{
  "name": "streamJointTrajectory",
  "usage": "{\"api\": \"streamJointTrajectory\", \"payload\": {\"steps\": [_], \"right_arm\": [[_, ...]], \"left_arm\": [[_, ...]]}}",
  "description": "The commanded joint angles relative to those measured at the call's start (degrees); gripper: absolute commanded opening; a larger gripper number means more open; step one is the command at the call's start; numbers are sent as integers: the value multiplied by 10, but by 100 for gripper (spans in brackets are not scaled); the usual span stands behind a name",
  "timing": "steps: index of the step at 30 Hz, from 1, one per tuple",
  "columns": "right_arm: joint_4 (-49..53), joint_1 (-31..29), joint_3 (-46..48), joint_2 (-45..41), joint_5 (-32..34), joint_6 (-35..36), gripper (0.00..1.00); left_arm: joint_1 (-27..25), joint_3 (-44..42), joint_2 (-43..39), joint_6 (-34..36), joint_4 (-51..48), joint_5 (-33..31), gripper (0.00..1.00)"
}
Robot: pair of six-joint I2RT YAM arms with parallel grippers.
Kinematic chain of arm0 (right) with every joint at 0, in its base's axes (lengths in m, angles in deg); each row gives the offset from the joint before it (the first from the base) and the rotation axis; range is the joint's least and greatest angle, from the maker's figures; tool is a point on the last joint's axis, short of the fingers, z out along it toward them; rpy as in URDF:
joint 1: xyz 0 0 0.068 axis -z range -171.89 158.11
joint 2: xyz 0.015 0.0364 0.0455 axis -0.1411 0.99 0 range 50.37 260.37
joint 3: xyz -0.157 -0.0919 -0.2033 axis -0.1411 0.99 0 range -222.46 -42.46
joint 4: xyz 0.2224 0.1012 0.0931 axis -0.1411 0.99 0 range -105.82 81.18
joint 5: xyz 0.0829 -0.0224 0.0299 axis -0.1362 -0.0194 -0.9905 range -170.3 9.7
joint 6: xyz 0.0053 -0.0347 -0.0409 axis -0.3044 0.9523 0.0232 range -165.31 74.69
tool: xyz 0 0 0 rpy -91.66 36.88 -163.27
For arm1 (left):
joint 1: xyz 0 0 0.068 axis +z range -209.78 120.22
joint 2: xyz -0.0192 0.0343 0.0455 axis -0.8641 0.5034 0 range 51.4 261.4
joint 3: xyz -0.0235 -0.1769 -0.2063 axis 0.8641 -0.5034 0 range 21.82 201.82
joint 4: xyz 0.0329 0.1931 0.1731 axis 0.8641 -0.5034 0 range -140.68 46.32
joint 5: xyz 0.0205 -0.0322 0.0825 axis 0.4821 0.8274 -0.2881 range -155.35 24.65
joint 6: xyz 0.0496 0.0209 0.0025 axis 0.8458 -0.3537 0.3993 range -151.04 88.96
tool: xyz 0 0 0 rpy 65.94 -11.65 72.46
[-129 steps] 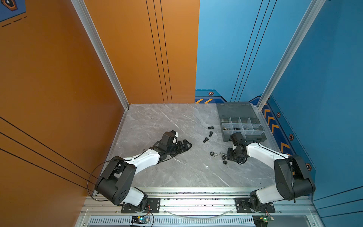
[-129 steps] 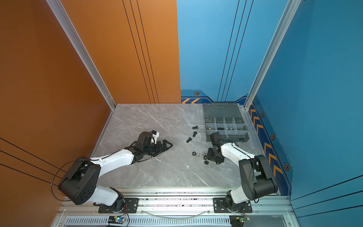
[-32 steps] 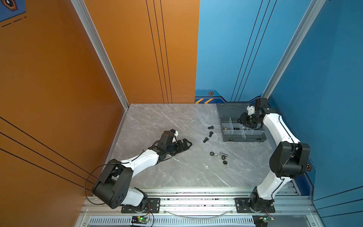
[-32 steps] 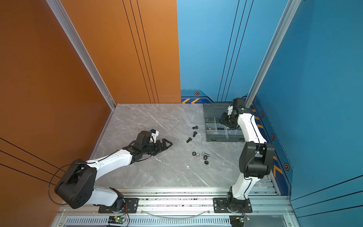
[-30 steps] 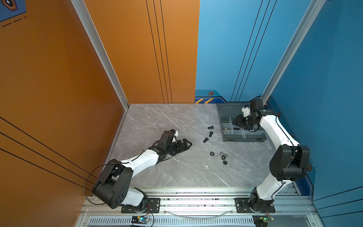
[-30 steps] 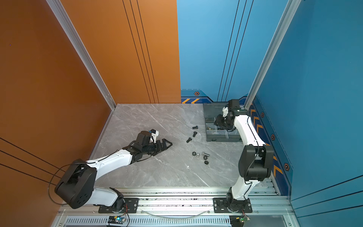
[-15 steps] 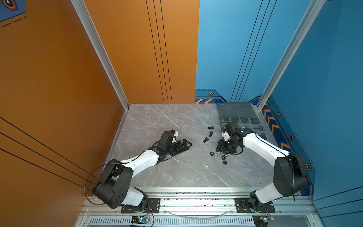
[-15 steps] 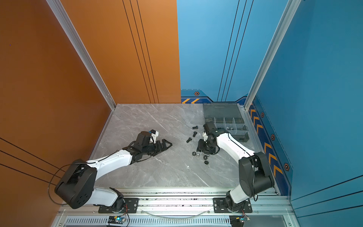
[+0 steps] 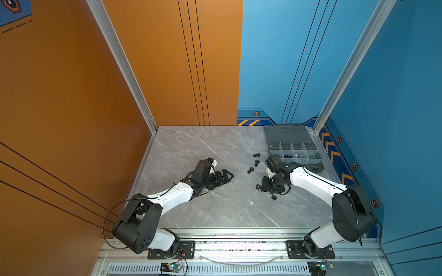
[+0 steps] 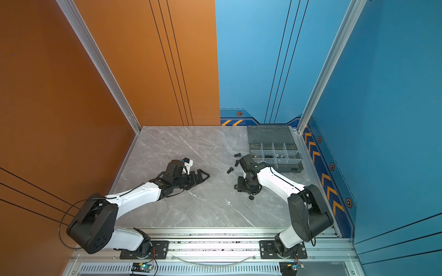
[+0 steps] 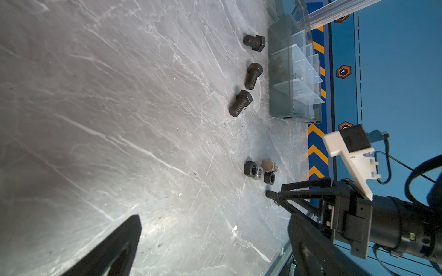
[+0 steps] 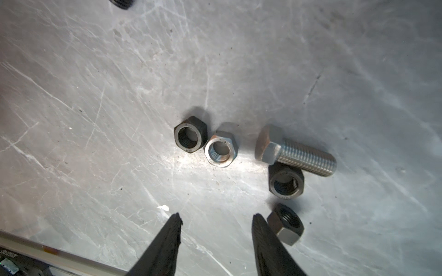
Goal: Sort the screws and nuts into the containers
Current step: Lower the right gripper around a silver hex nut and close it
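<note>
**Right gripper open and empty over loose nuts**

The right gripper (image 12: pixel 216 217) hangs low over the table (image 9: pixel 203 148), jaws apart with nothing between them. The first black nut (image 12: pixel 285 223) lies below, just outside one finger. Just ahead, the second black nut (image 12: pixel 190 134) sits beside a silver nut (image 12: pixel 221 148). A silver bolt (image 12: pixel 294 151) touches the third black nut (image 12: pixel 286 182). Three black bolts (image 9: pixel 256 163) lie near the organizer box (image 9: pixel 308 165), which holds a few pieces. The left gripper (image 9: pixel 223 176) sits low, well apart, jaws wide and empty.
</note>
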Motion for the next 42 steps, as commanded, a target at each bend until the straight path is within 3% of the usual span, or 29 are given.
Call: {"api": "streamJointTrajectory", "payload": {"steps": [1,42], "right_arm": [[-6,-12,-16,22,35,-10,51],[-46,-26,-40,113,77,-23,43]], "left_arm": [[3,-1,-7,3,-4,4,98],[9,-10,-5,4,-1,3,98]]}}
